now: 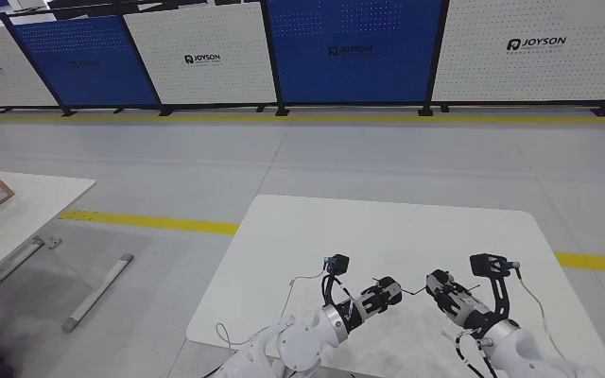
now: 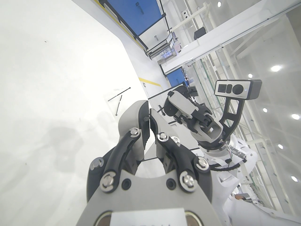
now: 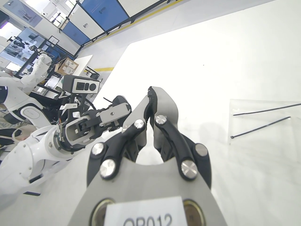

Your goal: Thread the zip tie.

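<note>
A thin black zip tie (image 1: 413,288) spans the short gap between my two grippers above the near part of the white table (image 1: 378,236). My left gripper (image 1: 389,295) is shut on one end; a small black piece sticks out at its tips (image 2: 149,116) and the strap crosses behind its fingers. My right gripper (image 1: 437,282) faces it, shut on the other end (image 3: 150,91). The right wrist view shows the left gripper (image 3: 120,102) close by with a short tail of the tie poking out. The left wrist view shows the right gripper (image 2: 164,105) just beyond my fingertips.
Two spare zip ties (image 3: 265,111) (image 3: 261,128) lie on a clear plastic sheet (image 3: 244,123) on the table beside the right arm; they also appear as spare ties (image 2: 119,94) in the left wrist view. Blue and white panels stand across the floor beyond.
</note>
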